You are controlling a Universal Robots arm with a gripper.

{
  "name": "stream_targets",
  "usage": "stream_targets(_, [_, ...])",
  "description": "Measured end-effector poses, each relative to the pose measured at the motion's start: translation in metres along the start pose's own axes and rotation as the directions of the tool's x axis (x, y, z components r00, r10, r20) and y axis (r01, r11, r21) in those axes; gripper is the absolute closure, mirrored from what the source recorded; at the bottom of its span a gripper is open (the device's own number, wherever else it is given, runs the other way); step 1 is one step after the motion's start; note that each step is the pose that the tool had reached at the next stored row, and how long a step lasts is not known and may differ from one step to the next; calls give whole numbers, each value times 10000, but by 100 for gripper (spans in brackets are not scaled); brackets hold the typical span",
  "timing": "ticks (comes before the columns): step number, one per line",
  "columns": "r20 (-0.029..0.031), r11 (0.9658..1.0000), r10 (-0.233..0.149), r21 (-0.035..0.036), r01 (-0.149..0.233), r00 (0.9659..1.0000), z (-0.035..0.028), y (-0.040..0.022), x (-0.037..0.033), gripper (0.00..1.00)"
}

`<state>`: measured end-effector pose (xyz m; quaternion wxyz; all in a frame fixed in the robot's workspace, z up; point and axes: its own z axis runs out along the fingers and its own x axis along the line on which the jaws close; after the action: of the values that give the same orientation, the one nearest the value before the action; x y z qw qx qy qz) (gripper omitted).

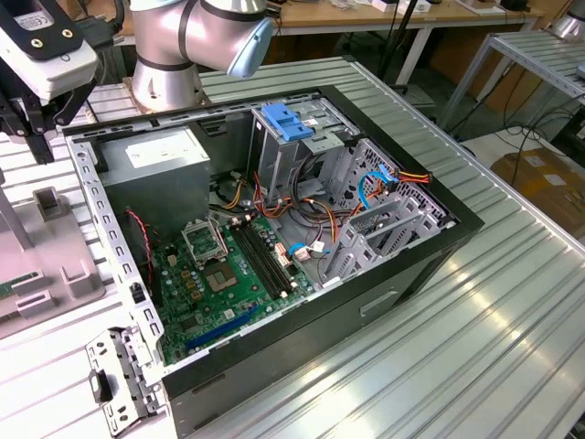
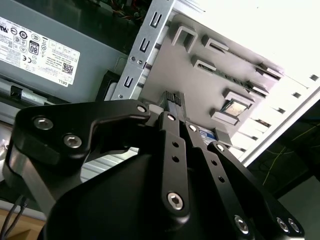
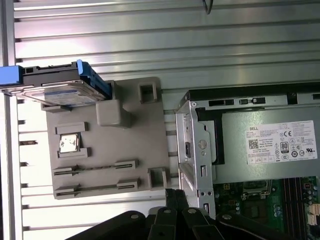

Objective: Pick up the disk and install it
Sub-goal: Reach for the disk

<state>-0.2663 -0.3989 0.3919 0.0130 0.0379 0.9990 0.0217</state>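
First wrist view — the blue-framed silver metal disk [image 3: 55, 90] sits at the corner of the grey plastic plate [image 3: 131, 137] diagonally opposite the empty, pressed-together end effector [image 3: 175, 194].

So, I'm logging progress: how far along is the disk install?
Nothing looks done: the disk sits in the grey holder beside the case, untouched. In hand: nothing; the gripper is shut and empty, by the holder's edge near the case. Left: the pickup and the install.
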Motion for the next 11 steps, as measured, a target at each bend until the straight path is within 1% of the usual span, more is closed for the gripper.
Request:
stream_targets(3, [0,10000,1,-1,-1,10000,0,-3,44,89])
stream_targets(7, [1,10000,0,0,0,10000,0,-6,76,89])
stream_targets(11, [1,10000,0,0,0,10000,0,-10,125,89])
